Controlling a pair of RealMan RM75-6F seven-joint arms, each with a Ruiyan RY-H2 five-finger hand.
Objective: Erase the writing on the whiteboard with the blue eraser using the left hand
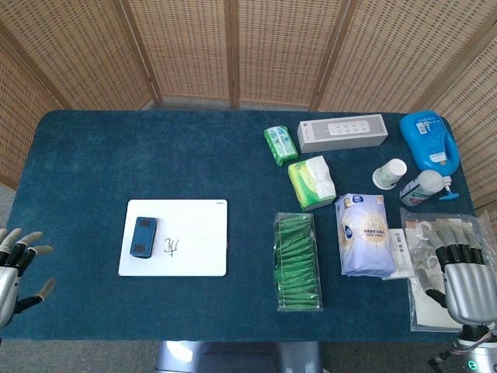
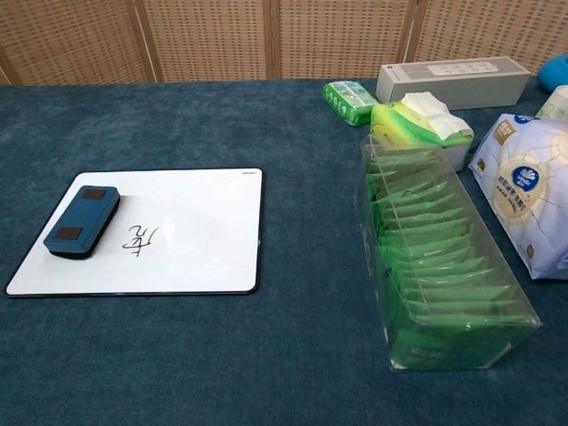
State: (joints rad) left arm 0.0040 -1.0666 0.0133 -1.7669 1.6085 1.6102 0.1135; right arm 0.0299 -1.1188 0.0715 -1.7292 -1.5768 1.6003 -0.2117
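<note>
A white whiteboard [image 1: 194, 225] [image 2: 204, 222] lies flat on the blue table, left of centre. Black handwriting [image 1: 172, 247] [image 2: 142, 238] sits near its middle. The blue eraser [image 1: 143, 236] [image 2: 82, 220] rests on the board's left part, just left of the writing. My left hand [image 1: 17, 268] is at the table's left front edge, well left of the board, fingers spread and holding nothing. My right hand [image 1: 460, 272] rests over a clear bag at the right front, fingers extended and empty. Neither hand appears in the chest view.
A clear box of green packets [image 1: 297, 263] [image 2: 435, 275] stands right of the board. Behind the clear box lie green tissue packs, and further right lie a white tissue pack [image 1: 364, 235], a grey box [image 1: 342, 133], a cup [image 1: 389, 174] and a blue jug [image 1: 429, 139]. Wicker screens stand behind the table.
</note>
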